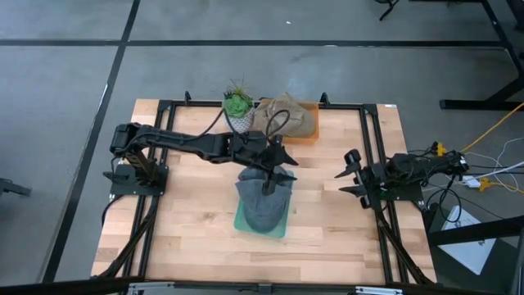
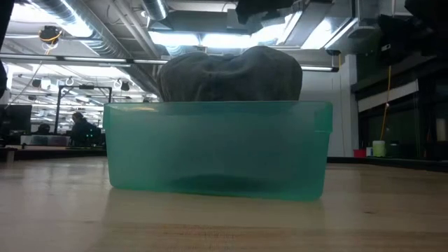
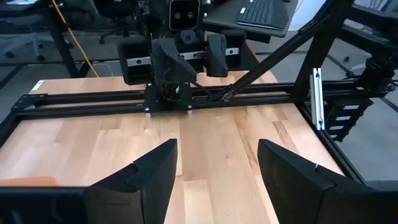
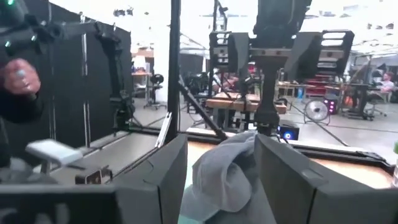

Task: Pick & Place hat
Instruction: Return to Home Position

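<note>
The grey hat [image 1: 264,205] lies bunched in a teal bin [image 1: 246,225] at the middle of the table. In the low view the hat's crown [image 2: 231,73] bulges above the bin's rim [image 2: 217,105]. My left gripper [image 1: 282,168] hangs open over the hat's far part, pointing toward the table's right side. Only bare tabletop shows between its fingers [image 3: 217,149]. My right gripper [image 1: 348,174] waits open, drawn back at the right edge. It faces the hat [image 4: 227,174] from a distance.
A potted plant [image 1: 238,111] and an orange tray with a brown bundle [image 1: 291,119] stand at the far edge, just behind the left gripper. Black frame rails [image 1: 372,147] run along the table's sides. Bare wood lies in front of the bin.
</note>
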Tool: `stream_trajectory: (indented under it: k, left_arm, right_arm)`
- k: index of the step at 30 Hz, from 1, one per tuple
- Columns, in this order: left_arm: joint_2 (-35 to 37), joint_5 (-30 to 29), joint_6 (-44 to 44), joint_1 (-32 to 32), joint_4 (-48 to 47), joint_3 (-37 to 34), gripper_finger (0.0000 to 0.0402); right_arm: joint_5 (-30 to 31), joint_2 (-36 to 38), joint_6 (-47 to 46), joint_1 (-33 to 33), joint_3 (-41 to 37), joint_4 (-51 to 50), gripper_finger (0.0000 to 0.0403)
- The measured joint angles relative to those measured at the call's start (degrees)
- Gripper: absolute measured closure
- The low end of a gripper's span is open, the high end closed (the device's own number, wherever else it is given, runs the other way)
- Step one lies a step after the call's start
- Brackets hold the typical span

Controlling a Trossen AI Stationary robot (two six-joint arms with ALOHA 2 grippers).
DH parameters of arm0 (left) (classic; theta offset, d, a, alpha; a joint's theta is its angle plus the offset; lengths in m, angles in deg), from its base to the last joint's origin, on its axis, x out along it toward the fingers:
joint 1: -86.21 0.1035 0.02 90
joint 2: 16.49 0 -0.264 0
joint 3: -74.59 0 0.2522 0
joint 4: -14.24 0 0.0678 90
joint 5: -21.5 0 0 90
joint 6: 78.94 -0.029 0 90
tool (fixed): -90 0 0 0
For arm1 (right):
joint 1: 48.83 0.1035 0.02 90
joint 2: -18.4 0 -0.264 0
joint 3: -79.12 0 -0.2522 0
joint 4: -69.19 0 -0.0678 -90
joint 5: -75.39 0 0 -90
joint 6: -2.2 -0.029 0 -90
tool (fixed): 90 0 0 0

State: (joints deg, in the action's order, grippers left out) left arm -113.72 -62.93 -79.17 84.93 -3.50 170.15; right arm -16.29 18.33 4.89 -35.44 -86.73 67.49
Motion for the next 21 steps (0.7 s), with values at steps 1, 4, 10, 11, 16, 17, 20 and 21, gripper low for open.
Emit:
stream_trajectory:
  k: [1, 4, 10, 11, 16, 17, 20, 21]
  left_arm:
    - [0.0, -0.6, -0.01, -0.19, -0.01, 0.0, 0.0183]
    - [0.0, -1.87, -0.45, -0.62, -0.01, 0.0, 0.0182]
    - [0.0, -3.1, -1.99, -1.3, -0.1, 0.0, 0.0182]
    - [0.0, -3.18, -2.03, -1.48, -0.1, 0.0, 0.0182]
    - [-0.04, -3.04, -1.88, -2.47, 2.97, -2.71, 0.0183]
    - [-0.04, -3.01, -1.43, -2.59, 5.59, -4.12, 0.0182]
    - [-0.04, -1.22, 0.85, -2.34, 16.05, -10.24, 0.0181]
    - [-0.04, -0.23, 1.57, -2.03, 19.65, -12.65, 0.0181]
  right_arm:
    - [-0.56, 0.0, 0.7, -0.11, 0.0, -0.41, 0.0218]
    - [-0.73, 0.0, 2.15, -0.15, 0.0, -3.46, 0.0218]
    - [6.35, -0.03, 2.7, -0.16, 0.0, -10.34, 0.0218]
    - [7.64, -0.25, 2.89, -0.24, 0.06, -10.55, 0.0218]
    - [8.51, -0.39, 3.02, -0.26, 2.17, -15.62, 0.0218]
    - [9.26, -0.39, 2.98, -0.26, 2.55, -17.19, 0.0218]
    - [13.01, -0.42, 2.5, -0.26, 3.75, -20.99, 0.0218]
    - [14.16, -0.42, 2.48, -0.26, 3.87, -21.65, 0.0218]
